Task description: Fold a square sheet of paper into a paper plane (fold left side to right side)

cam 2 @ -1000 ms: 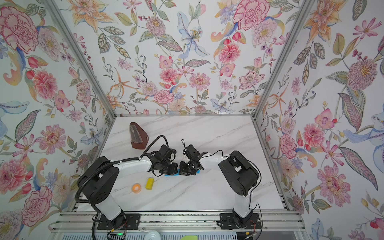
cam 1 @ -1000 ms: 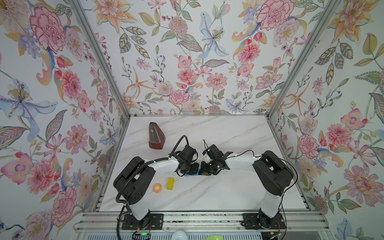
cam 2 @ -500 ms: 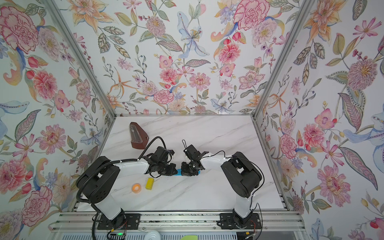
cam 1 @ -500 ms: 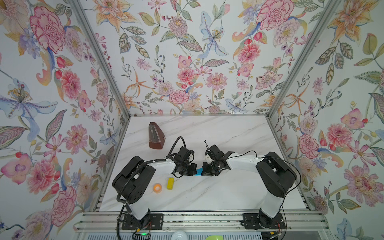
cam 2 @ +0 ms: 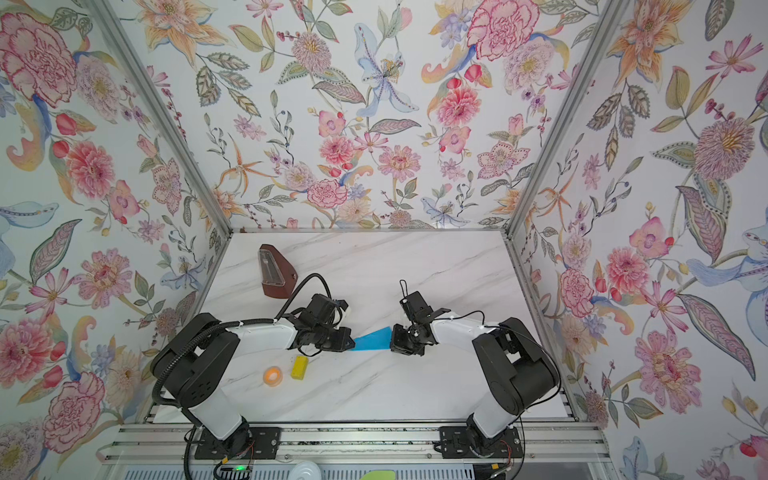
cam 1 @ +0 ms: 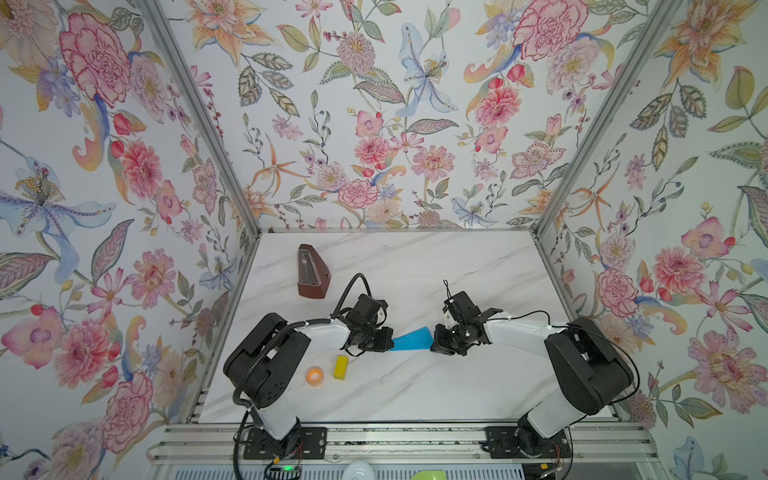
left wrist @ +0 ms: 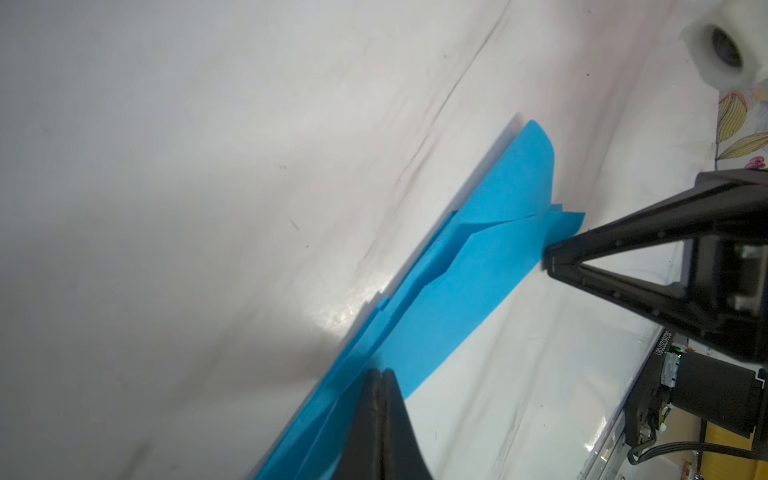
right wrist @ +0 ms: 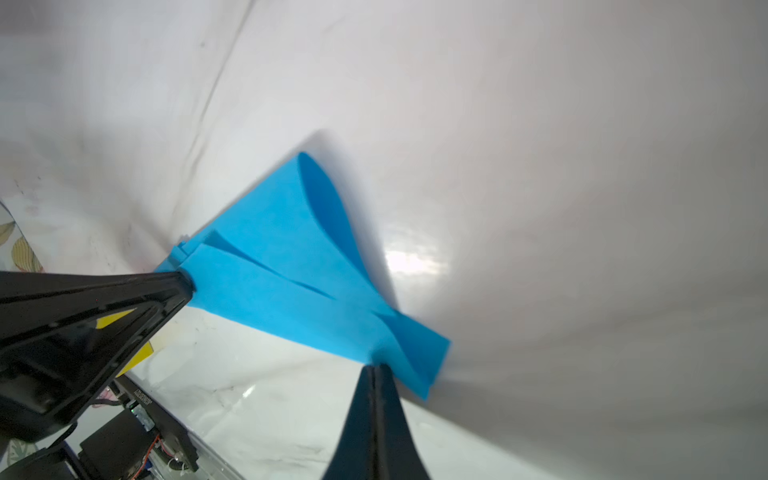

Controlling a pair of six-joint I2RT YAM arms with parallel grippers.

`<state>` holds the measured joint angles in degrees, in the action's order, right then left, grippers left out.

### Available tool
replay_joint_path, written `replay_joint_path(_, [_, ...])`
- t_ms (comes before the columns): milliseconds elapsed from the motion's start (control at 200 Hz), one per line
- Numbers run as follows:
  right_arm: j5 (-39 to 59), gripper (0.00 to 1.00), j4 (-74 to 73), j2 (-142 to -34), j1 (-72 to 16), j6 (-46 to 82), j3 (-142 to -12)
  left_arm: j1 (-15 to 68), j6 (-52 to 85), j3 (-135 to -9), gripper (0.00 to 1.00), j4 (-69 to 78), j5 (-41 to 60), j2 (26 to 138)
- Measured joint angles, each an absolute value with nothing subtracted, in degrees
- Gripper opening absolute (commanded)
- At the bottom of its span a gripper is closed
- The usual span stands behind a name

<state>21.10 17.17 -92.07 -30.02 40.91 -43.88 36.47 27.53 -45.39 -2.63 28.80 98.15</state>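
Observation:
The paper plane [cam 1: 411, 338] [cam 2: 372, 338] is bright blue and folded into a narrow pointed shape. It lies flat on the marble table between my two grippers. My left gripper [cam 1: 390, 341] [left wrist: 380, 372] is shut, with its tip resting on the pointed end of the paper plane [left wrist: 457, 282]. My right gripper [cam 1: 433, 343] [right wrist: 376, 368] is also shut and touches the wide tail end of the paper plane [right wrist: 291, 257]. One wing flap curls up slightly. Nothing shows between either pair of jaws.
A brown metronome [cam 1: 311, 274] stands at the back left. A small yellow block [cam 1: 340, 368] and an orange tape roll [cam 1: 314, 376] lie near the front, just left of the plane. Floral walls close in three sides.
The two shut grippers have drawn apart along the paper, the right one moving further right. More of the blue paper now shows between them.

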Motion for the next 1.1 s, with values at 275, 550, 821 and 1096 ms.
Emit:
replay_joint_path(275, [17.85, 0.0, 20.58, -88.25, -25.47, 40.91, -41.98, 36.53, 27.57, -45.41, 0.0, -2.81, 28.71, 97.86])
replay_joint_path(550, [12.71, 0.18, 30.94, -82.72, -27.73, 41.21, -46.81, 38.33, 29.02, -45.52, 0.05, -7.35, 28.75, 91.83])
replay_joint_path(821, [12.67, 0.34, 31.29, -86.67, -35.0, 41.78, -61.58, 34.81, 28.36, -48.16, 0.12, -9.17, 26.15, 83.72])
replay_joint_path(1096, [14.74, 0.56, 30.65, -102.74, -38.28, 40.77, -70.63, 30.06, 26.76, -48.14, 0.17, -10.0, 26.17, 86.94])
